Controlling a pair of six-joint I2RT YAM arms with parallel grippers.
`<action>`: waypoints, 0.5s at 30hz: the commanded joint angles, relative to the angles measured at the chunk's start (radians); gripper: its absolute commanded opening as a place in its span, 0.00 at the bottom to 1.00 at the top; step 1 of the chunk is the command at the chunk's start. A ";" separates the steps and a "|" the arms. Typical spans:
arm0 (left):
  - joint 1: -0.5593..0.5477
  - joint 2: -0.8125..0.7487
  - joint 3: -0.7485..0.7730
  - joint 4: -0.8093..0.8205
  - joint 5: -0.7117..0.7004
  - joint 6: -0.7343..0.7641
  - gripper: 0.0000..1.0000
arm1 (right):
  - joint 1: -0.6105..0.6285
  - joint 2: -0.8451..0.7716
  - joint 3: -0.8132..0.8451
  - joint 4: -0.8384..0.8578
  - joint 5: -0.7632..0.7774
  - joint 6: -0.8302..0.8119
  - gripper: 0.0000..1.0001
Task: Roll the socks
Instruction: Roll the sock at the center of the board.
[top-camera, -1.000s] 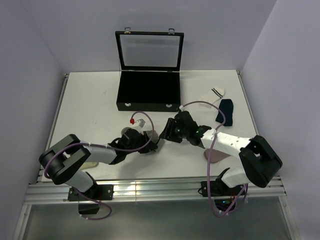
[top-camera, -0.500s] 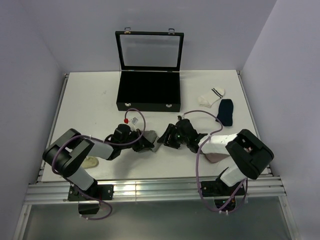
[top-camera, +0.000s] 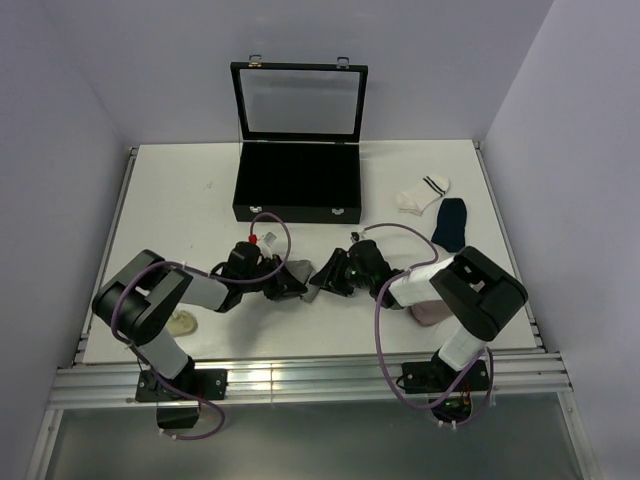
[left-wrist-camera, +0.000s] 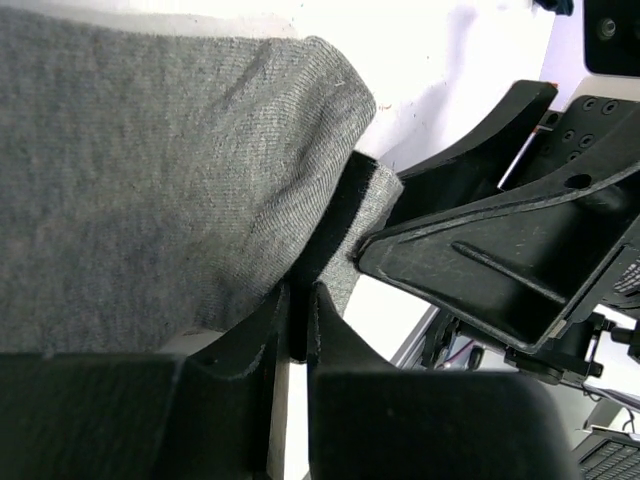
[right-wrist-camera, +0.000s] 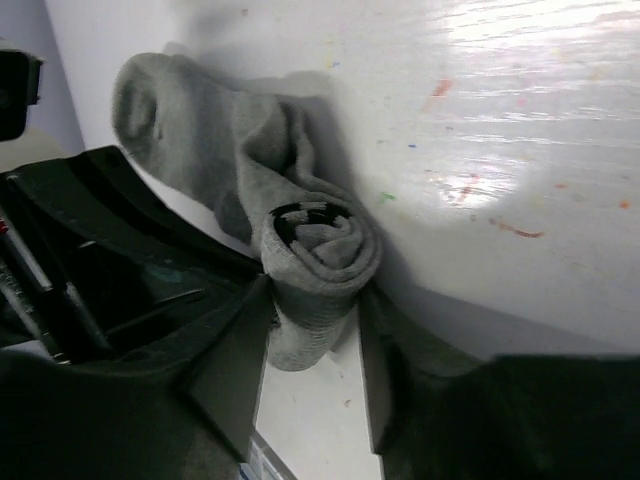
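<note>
Left tool nearly closed, pinching the dark cuff edge of the grey sock. Right tool is closing around the sock's rolled end on the white surface.

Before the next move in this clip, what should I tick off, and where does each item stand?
1. Rolled end of the soft grey fabric sock is between the fingers of the right claw, not yet pinched: not ok.
2. Roll finished: not ok. A loose length trails toward the left claw.
3. Left claw's grip on the sock edge: cannot tell. Its fingers are nearly together with fabric at their tips.
4. Room between the two claws: cannot tell. They sit very close, and contact is unclear.
5. White sock with black cuff stripes and plain navy sock lie apart from both arms: ok.
6. Open black case is away from the work: ok.
</note>
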 joint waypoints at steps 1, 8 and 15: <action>0.004 0.049 0.015 -0.168 -0.070 0.097 0.12 | 0.004 0.031 -0.002 0.027 0.002 -0.007 0.45; 0.004 -0.002 0.049 -0.252 -0.156 0.153 0.35 | 0.005 -0.012 0.026 -0.097 0.043 -0.050 0.09; -0.008 -0.166 0.068 -0.365 -0.295 0.221 0.66 | 0.005 -0.049 0.167 -0.460 0.122 -0.099 0.00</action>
